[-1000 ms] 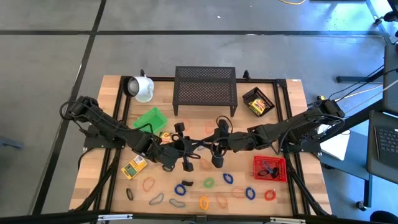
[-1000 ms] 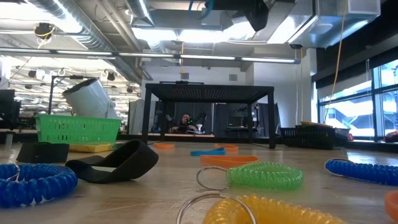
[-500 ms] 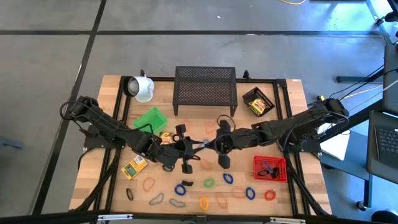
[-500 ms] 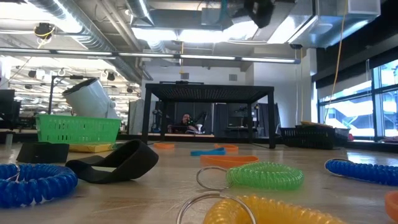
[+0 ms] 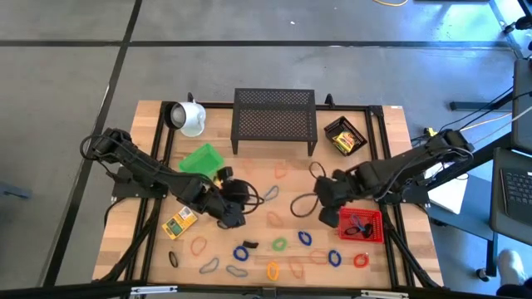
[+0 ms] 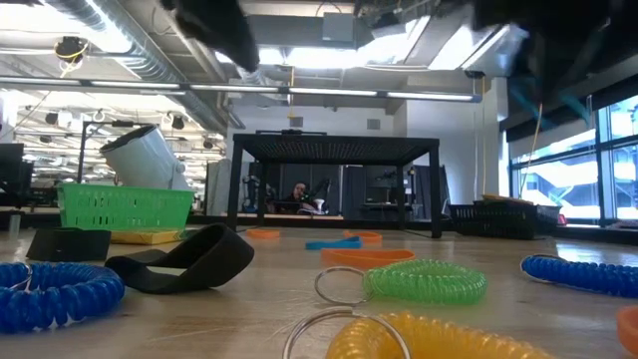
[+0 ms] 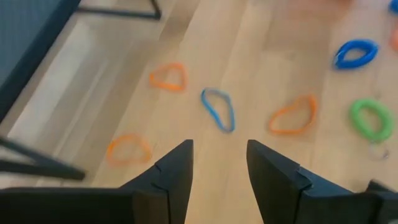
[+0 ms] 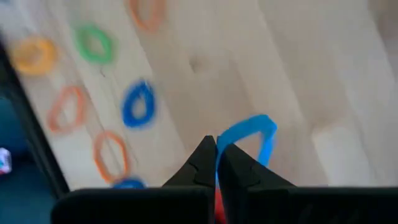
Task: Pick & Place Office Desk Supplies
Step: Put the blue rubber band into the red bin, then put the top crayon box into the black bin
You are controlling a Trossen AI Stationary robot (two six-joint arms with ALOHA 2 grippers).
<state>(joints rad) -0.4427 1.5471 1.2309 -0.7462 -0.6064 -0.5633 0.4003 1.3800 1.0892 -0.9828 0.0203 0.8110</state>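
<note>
We see the right gripper (image 8: 216, 163) clenched on a thin blue loop (image 8: 252, 138), pinched between its fingertips, hanging above the table (image 5: 378, 149) at about 3 o'clock of centre, just beside the red basket (image 5: 361, 224). The left gripper (image 7: 217, 163) is released, jaws apart with nothing between them, at 9 o'clock of centre. Below it on the wood lie another blue loop (image 7: 218, 109) and orange loops (image 7: 168, 77). More loops spread along 6 o'clock; a yellow box (image 5: 179, 223) sits at 8 o'clock.
</note>
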